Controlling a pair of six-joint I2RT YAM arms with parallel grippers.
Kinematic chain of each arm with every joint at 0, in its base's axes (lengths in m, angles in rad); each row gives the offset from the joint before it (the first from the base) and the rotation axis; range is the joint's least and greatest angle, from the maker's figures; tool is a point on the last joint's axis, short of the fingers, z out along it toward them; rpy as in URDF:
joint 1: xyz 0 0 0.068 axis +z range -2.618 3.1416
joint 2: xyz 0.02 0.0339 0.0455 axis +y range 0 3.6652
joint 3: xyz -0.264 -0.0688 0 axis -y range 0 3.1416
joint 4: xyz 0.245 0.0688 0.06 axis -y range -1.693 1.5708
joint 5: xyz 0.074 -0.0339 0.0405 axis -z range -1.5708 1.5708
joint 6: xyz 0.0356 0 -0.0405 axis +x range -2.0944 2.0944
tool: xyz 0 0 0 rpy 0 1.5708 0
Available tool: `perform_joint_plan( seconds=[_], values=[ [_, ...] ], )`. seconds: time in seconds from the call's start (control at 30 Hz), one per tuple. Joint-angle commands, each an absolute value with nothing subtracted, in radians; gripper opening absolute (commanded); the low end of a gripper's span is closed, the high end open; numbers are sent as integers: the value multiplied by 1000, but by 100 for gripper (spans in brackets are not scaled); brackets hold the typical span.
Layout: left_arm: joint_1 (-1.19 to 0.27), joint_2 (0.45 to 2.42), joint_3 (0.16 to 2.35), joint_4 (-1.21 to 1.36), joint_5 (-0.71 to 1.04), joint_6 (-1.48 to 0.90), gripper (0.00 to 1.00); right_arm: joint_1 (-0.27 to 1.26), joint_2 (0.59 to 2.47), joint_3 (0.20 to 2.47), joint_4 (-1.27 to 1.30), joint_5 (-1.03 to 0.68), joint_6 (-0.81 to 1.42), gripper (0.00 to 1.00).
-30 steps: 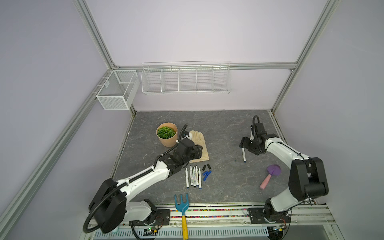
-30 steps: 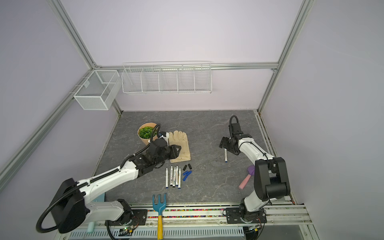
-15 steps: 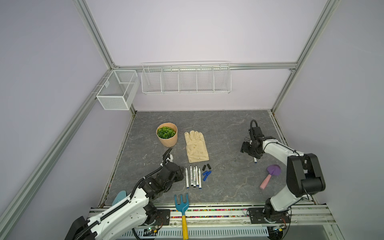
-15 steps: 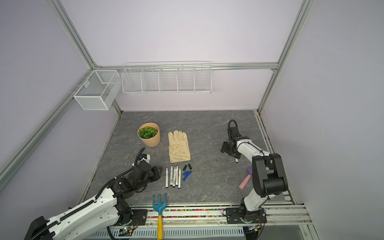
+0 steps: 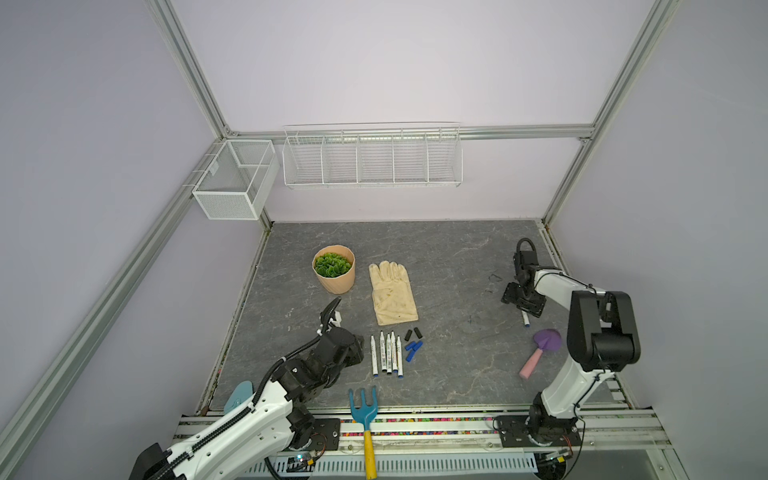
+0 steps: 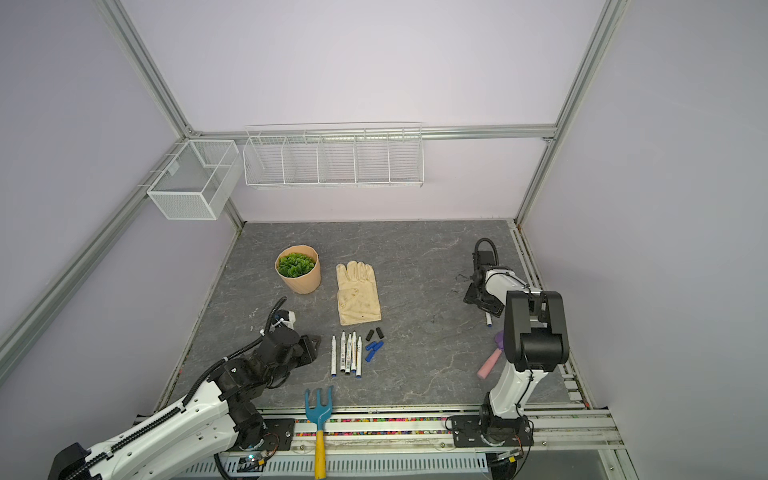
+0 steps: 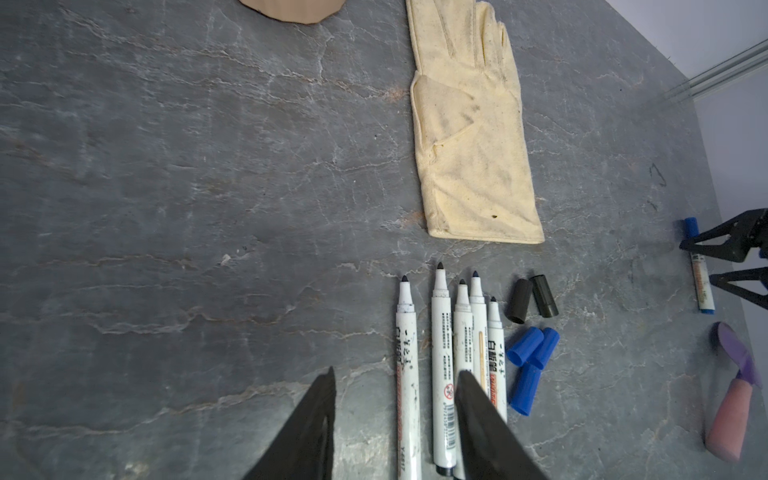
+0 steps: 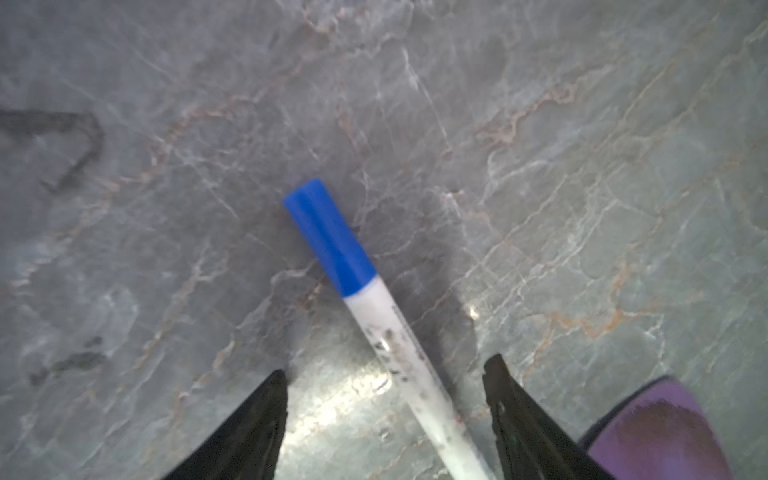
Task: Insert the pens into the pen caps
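Observation:
Several uncapped white pens (image 5: 386,353) (image 6: 347,353) (image 7: 440,353) lie side by side near the table's front, tips pointing away. Just right of them are the pen caps, two black (image 5: 412,333) (image 7: 532,299) and three blue (image 5: 412,350) (image 7: 532,357). My left gripper (image 5: 358,353) (image 7: 397,374) is open, low over the near ends of the leftmost pens and holding nothing. At the right, another pen (image 8: 399,345) (image 5: 525,320) wearing a blue cap (image 8: 332,237) lies on the table. My right gripper (image 5: 523,302) (image 8: 386,365) is open astride its barrel.
A potted plant (image 5: 333,269) and a cream glove (image 5: 392,293) lie behind the pens. A purple trowel with a pink handle (image 5: 540,353) sits by the right arm's base. A blue hand fork (image 5: 363,409) overhangs the front edge. Wire baskets (image 5: 372,156) hang on the back wall.
The left arm has pulled back from beside the glove to the front left, next to the pen row. The right gripper and the capped pen have shifted right and nearer the front.

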State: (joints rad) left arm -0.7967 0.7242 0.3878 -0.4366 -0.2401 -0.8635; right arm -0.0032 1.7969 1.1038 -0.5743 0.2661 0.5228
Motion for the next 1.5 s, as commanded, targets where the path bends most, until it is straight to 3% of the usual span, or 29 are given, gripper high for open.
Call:
perform_joint_plan(
  seconds=[0.0, 0.57, 0.93, 1.3, 1.47],
  values=[
    [-792, 712, 406, -474, -264, -884, 47, 0, 1822, 1099, -606, 218, 514, 77],
    [-793, 701, 382, -512, -244, -894, 46, 0, 1802, 1097, -649, 228, 503, 72],
    [-795, 746, 383, -518, -197, -888, 49, 40, 1617, 1084, -704, 319, 587, 76],
    [-802, 887, 408, -436, -124, -855, 53, 238, 1517, 1185, -725, 284, 520, 75],
    [-810, 989, 451, -414, -106, -839, 53, 261, 1498, 1194, -717, 261, 509, 74]
  ],
)
